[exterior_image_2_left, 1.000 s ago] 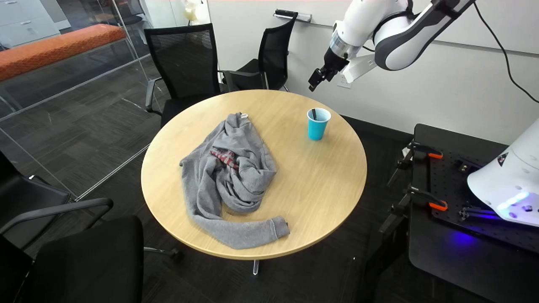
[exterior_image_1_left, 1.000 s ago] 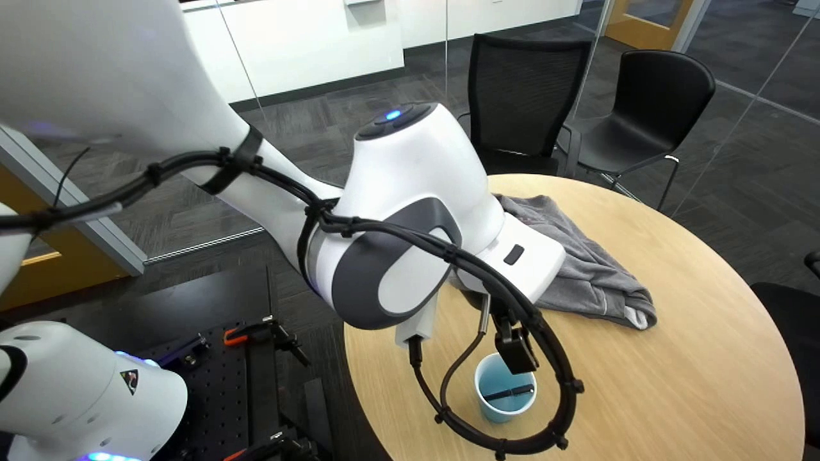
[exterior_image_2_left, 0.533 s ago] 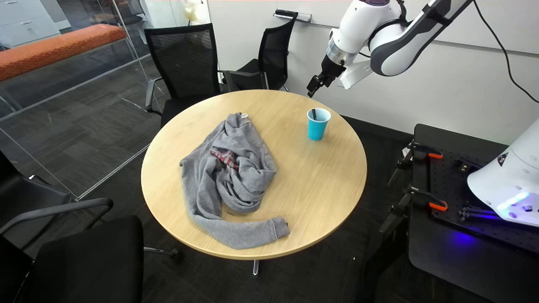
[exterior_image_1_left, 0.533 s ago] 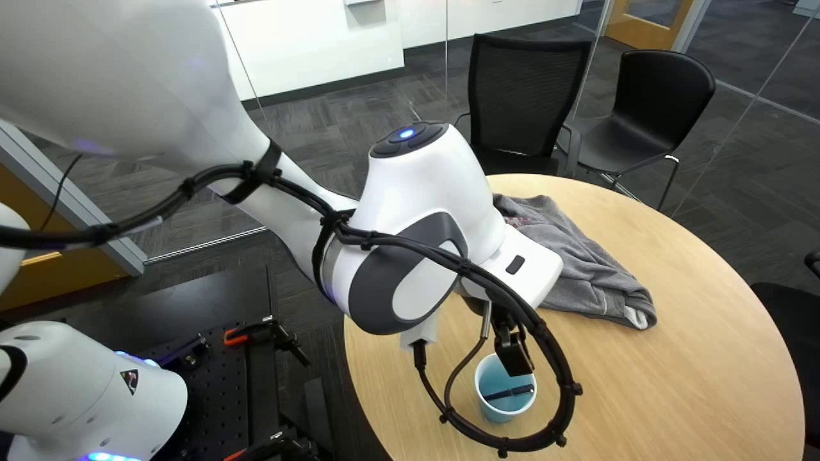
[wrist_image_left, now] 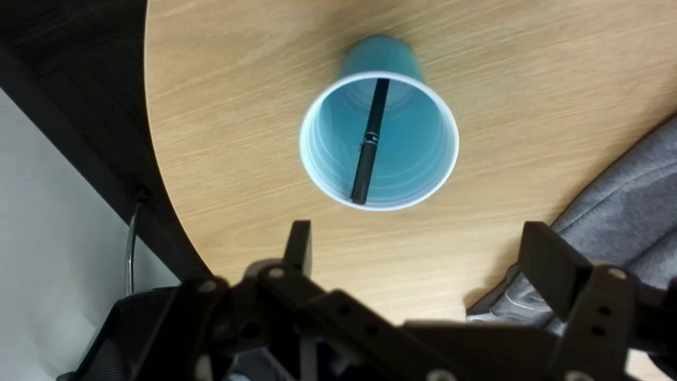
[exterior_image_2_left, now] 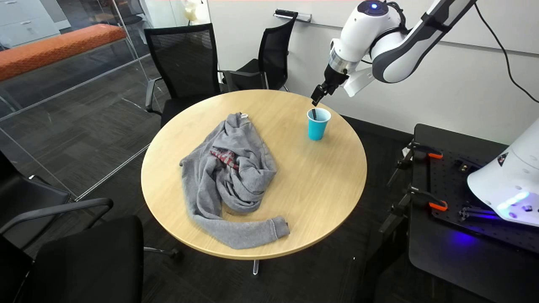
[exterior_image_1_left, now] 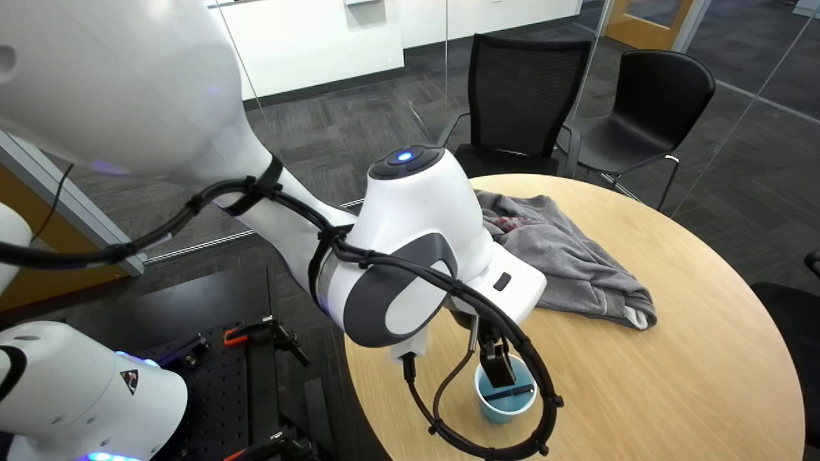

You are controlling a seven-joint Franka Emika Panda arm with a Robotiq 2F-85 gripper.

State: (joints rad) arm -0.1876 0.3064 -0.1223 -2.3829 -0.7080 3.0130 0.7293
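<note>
In the wrist view, shows the gripper [wrist_image_left: 418, 235] released, spread wide, near the cup [wrist_image_left: 418, 143] with a pen [wrist_image_left: 372, 137] leaning inside. In an exterior view, hovers higher than the cup, upright near the edge of the table [exterior_image_2_left: 307, 185]. In an exterior view, shows a sweater [exterior_image_1_left: 576, 262] toward the far edge, partly behind the arm [exterior_image_1_left: 416, 214].

Fingers [exterior_image_2_left: 316, 96] near a blue cup [exterior_image_2_left: 316, 130], slim black stick [exterior_image_2_left: 314, 114] inside; rumpled gray sweatshirt [exterior_image_2_left: 236, 183] on the round table [exterior_image_2_left: 311, 181]

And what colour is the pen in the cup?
Black, with thin pale marks near its middle; the pen shows best in the wrist view.
</note>
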